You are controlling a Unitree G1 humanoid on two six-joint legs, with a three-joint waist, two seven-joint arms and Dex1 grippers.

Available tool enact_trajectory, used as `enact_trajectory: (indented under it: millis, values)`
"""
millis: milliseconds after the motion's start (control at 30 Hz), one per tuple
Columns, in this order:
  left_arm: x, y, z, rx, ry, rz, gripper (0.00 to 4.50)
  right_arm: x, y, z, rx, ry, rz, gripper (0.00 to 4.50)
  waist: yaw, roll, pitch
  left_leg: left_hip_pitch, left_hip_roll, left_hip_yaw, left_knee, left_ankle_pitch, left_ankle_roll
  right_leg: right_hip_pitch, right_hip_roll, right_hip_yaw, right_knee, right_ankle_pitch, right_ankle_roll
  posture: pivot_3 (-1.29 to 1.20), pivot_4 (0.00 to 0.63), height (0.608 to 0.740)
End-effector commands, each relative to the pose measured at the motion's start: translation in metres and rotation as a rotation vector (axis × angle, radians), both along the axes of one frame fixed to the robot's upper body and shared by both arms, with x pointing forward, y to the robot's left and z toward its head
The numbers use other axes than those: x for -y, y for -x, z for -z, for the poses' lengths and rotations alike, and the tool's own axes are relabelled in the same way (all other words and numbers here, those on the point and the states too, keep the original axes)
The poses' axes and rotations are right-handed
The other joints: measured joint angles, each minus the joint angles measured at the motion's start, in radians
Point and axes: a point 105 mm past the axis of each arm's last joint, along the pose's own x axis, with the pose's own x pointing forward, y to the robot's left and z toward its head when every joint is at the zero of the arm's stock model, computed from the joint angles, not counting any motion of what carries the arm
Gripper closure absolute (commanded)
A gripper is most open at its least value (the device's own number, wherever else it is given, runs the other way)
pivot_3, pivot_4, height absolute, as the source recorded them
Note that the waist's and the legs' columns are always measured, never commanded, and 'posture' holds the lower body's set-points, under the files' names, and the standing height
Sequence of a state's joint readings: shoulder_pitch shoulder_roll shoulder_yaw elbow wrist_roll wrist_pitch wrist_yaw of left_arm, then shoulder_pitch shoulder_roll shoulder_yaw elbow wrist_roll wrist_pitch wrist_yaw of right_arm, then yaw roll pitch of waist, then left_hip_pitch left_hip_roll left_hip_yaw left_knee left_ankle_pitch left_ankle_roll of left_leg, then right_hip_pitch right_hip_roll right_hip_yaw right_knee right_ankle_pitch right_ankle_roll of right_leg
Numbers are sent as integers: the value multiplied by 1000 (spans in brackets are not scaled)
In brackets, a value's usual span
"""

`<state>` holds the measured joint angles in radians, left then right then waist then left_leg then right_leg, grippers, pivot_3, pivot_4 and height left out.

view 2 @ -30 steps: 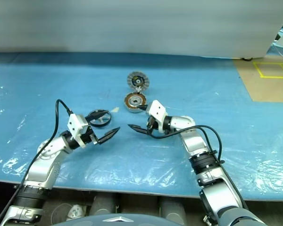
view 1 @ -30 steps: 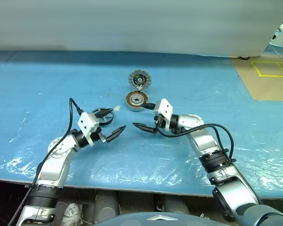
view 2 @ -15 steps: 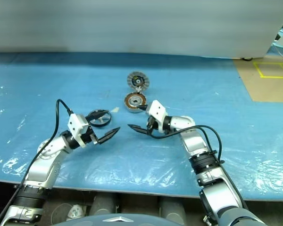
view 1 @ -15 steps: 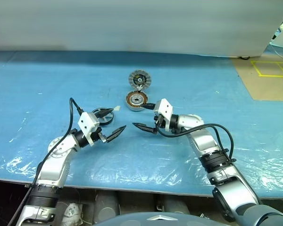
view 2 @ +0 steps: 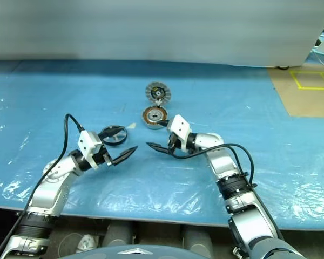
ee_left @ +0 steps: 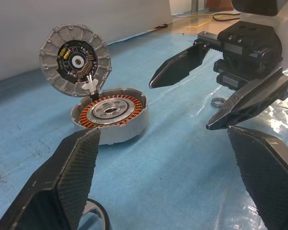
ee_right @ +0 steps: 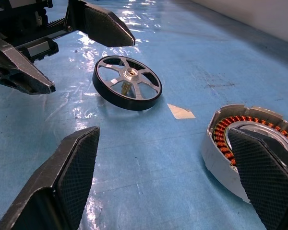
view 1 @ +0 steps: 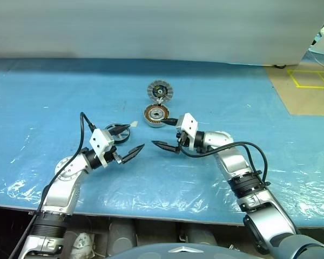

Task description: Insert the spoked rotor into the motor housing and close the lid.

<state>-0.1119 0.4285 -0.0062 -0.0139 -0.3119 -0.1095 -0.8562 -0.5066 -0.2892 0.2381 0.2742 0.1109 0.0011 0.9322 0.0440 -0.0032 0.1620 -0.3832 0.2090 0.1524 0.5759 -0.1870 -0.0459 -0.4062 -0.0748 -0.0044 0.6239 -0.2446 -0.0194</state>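
Both grippers, left (view 1: 128, 146) and right (view 1: 164, 133), gape empty near the motor housing (view 1: 156, 115); spoked rotor (view 1: 117, 132) lies left of it.

The right gripper (ee_right: 165, 184) has its two black textured fingers (ee_right: 69, 184) spread wide apart, with nothing between them. Beyond them, on the blue plastic-covered surface (ee_right: 149, 158), the spoked rotor (ee_right: 127, 89) sits slightly tilted, its brass hub showing. A small pale scrap (ee_right: 181, 111) lies between it and the motor housing (ee_right: 245, 143), whose copper windings show. The left gripper (ee_right: 74, 50) is just beside the rotor, fingers parted, not touching it.
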Motion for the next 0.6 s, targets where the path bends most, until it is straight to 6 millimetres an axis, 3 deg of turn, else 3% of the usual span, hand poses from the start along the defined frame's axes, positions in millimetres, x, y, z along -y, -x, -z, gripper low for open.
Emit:
enact_trajectory:
  millis: [33,600]
  values:
    - [1,1,-10,48,0,10,30,-3,-1,-13,52,-9,-15,0,0,0,0,0,0,0,0,0,0,0,0,0,0,0,0,0,150,740]
    - [2,1,-8,42,-7,15,30,-7,-7,-16,76,47,-17,0,-1,0,0,0,0,0,0,0,0,0,0,0,0,0,0,0,150,740]
